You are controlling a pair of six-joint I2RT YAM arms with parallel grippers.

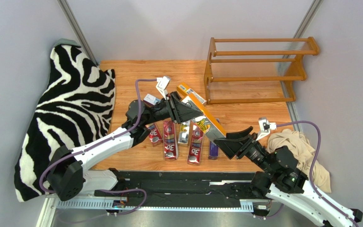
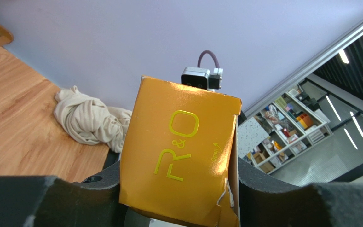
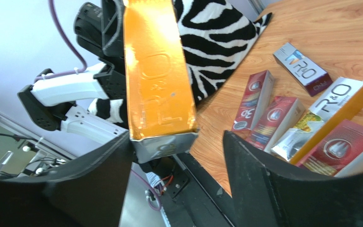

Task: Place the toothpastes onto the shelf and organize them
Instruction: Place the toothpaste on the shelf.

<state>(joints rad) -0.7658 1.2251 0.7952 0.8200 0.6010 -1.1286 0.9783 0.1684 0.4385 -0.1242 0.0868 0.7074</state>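
My left hand [image 1: 188, 111] pinches the orange carton [image 1: 209, 120], its end inside my spread right hand [image 1: 233, 135]; overhead and my left wrist view show bare desk [image 1: 245, 113] before the shelf [image 1: 259, 66].

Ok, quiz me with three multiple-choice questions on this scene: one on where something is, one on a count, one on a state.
1. Where is the orange R&O carton that the left hand grips?
A. On the shelf's top tier
B. In the air between the two hands
C. On the zebra cloth

2. How many red cartons lie on the table?
A. One
B. Five
C. Three

3. What state is the right hand in?
A. Open
B. Shut on a red carton
C. Shut on the beige cloth

Answers:
1 B: the carton spans from the left hand to the right hand, above the cartons lying on the table.
2 C: three red ones lie in the row near the arms.
3 A: its fingers stand wide apart around the carton's end.
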